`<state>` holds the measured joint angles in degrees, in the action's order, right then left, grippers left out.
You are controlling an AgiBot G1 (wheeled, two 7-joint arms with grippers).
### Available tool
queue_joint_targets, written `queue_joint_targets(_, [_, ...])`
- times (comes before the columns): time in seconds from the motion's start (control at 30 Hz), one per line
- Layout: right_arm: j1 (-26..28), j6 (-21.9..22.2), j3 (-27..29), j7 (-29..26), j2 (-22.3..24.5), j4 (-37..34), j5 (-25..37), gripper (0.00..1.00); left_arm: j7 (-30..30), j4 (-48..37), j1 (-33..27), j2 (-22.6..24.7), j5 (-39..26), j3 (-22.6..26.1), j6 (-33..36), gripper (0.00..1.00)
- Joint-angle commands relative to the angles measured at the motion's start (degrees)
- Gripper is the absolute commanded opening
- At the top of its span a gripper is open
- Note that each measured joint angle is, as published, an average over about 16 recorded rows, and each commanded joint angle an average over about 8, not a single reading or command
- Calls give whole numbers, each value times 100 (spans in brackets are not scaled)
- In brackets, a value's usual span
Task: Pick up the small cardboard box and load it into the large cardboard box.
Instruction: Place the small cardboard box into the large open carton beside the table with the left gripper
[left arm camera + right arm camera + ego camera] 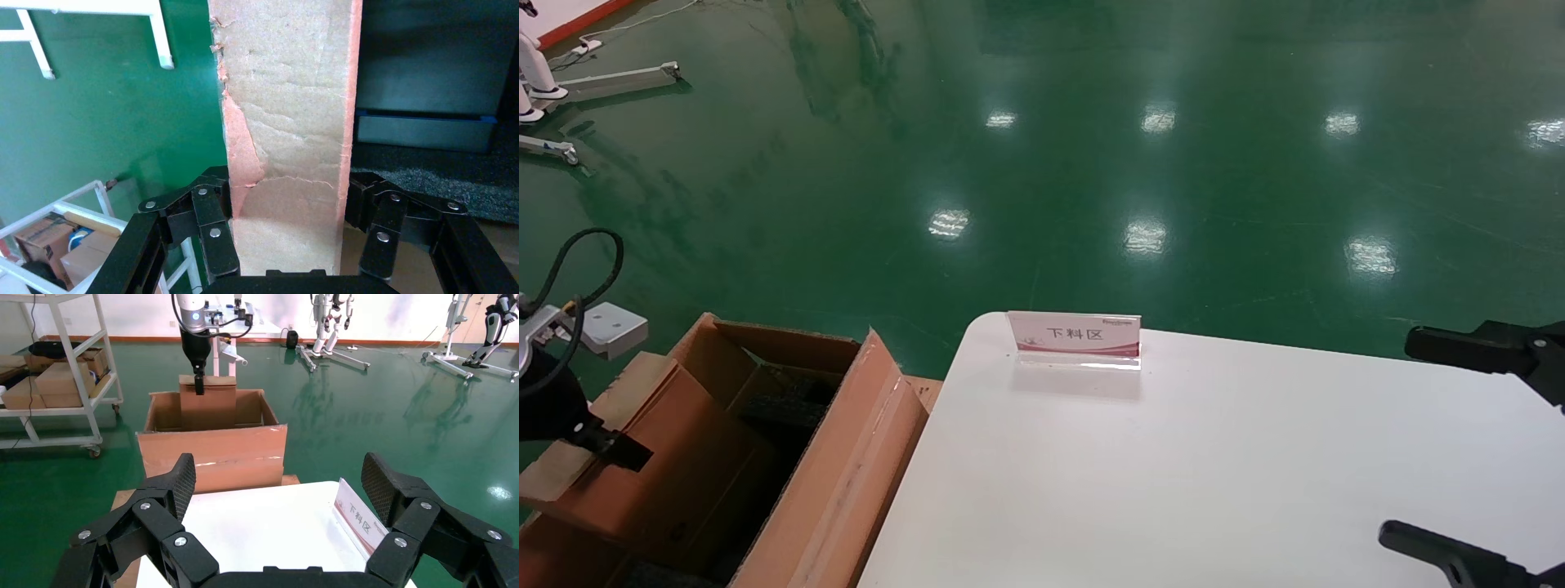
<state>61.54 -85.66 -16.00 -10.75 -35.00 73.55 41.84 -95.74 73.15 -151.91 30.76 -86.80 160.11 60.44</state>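
On the robot's left side, beside the white table [1173, 474], the left gripper [287, 229] pinches the top edge of the small cardboard box [674, 465] between its two fingers [211, 223]. This small box hangs upright, its long side pointing down, and its lower part is already between the walls of the large cardboard box [846, 457], which stands on the green floor [1091, 163]. From the right wrist view it seems not yet fully down, so I think the coming move is straight downward and then a release. Farther right, to the right of a small sign [1075, 333], the right gripper [278, 496] hovers over the table, spread wide and holding nothing.
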Motion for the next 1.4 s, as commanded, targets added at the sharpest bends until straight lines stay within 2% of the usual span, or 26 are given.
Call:
queue_joint_targets(0.03, [0,0,0,0,0,0,0,100,-33,-7,70,-8,-27,-3,-57,0])
queue_joint_targets(0.23, [0,0,0,0,0,0,0,100,-112,-57,274,-18,-57,-28,-188,0])
queue_joint_targets(0.27, [0,0,0,0,0,0,0,100,-124,-67,311,-17,-58,-34,-208,3])
queue_joint_targets(0.5, [0,0,0,0,0,0,0,100,-212,-144,571,7,-30,-80,-313,88])
queue_joint_targets(0.53, [0,0,0,0,0,0,0,100,-221,-153,600,12,-24,-85,-321,98])
queue_joint_targets(1.4, [-2,2,0,0,1,-2,-1,100,-279,-218,792,39,2,-117,-373,100])
